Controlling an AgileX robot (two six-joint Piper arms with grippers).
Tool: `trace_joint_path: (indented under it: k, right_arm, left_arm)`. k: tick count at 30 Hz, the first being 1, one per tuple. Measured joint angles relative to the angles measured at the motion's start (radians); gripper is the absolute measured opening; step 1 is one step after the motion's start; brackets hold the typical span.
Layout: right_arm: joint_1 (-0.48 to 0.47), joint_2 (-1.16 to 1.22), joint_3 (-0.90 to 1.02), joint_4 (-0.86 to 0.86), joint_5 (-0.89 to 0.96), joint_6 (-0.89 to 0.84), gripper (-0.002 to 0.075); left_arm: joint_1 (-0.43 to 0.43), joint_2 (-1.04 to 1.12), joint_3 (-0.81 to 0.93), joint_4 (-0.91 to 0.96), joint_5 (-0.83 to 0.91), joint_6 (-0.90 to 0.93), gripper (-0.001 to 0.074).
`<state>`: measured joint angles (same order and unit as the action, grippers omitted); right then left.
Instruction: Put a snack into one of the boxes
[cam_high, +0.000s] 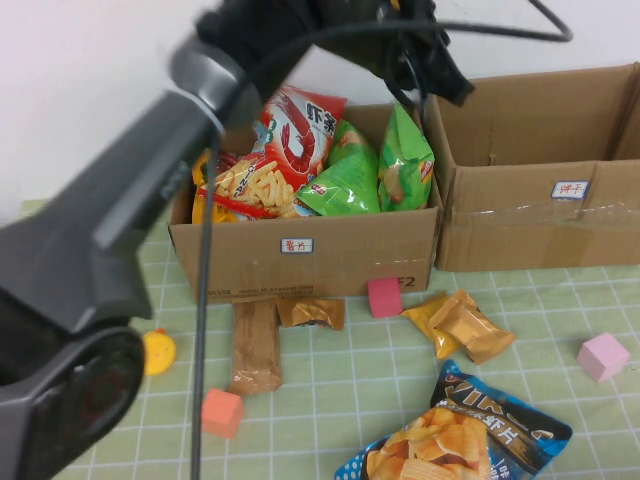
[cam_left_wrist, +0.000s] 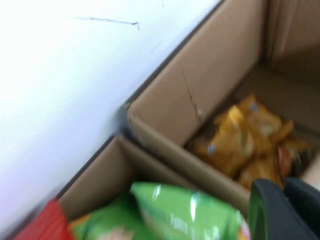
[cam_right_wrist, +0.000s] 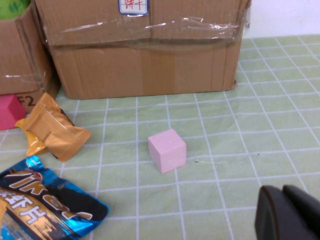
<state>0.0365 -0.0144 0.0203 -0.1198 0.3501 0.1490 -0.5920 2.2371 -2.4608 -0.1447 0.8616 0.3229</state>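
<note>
The red shrimp snack bag (cam_high: 285, 150) stands leaning in the left part of the smaller cardboard box (cam_high: 330, 262), its top poking above the rim. Two green bags (cam_high: 372, 168) stand beside it to the right in the same box, and the box's front carries a small white label (cam_high: 297, 245).

The left gripper (cam_high: 425, 62) hangs above the back edge of this box, near the corner where it meets the bigger taped box (cam_high: 540, 225); nothing is seen in it, and its claw is nearly shut. In the left wrist view a dark fingertip (cam_left_wrist: 280, 210) shows at the edge, over a green bag (cam_left_wrist: 185, 215), with yellow packets (cam_left_wrist: 245, 140) lying at the bottom of the bigger box.

On the green checked mat (cam_high: 540, 310) in front of the boxes lie a long brown wrapper (cam_high: 254, 345), a small gold packet (cam_high: 311, 312), a dark pink cube (cam_high: 384, 297), two orange-gold packets (cam_high: 460, 323), a blue chip bag (cam_high: 470, 435), a pale pink cube (cam_high: 603, 356), a salmon cube (cam_high: 222, 412) and a small yellow toy (cam_high: 158, 351).

The right gripper (cam_right_wrist: 290, 214) shows only in its own wrist view, well above the mat, short of the pale pink cube (cam_right_wrist: 167, 150); its two dark fingers sit close together, holding nothing.
</note>
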Motion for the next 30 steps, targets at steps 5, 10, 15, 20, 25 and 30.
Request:
trace_joint_path:
  k: [5, 10, 15, 20, 25, 30]
  right_arm:
    - [0.000, 0.000, 0.000, 0.000, 0.000, 0.000, -0.0002]
    - [0.000, 0.000, 0.000, 0.000, 0.000, 0.000, -0.0002]
    - [0.000, 0.000, 0.000, 0.000, 0.000, 0.000, -0.0002]
    - [0.000, 0.000, 0.000, 0.000, 0.000, 0.000, -0.0002]
    - [0.000, 0.000, 0.000, 0.000, 0.000, 0.000, -0.0002]
    - [0.000, 0.000, 0.000, 0.000, 0.000, 0.000, -0.0002]
  left_arm:
    - [-0.018, -0.083, -0.003, 0.020, 0.236, 0.071, 0.0005]
    - [-0.067, -0.140, 0.025, -0.002, 0.360, 0.145, 0.0000]
    - [-0.105, -0.222, 0.057, -0.030, 0.375, 0.161, 0.0000]
    - [-0.108, -0.318, 0.147, -0.005, 0.366, 0.152, 0.0000]
    - [-0.108, -0.458, 0.333, 0.081, 0.320, 0.105, 0.0000]
    - [-0.108, -0.641, 0.589, 0.152, 0.248, -0.046, 0.0000]
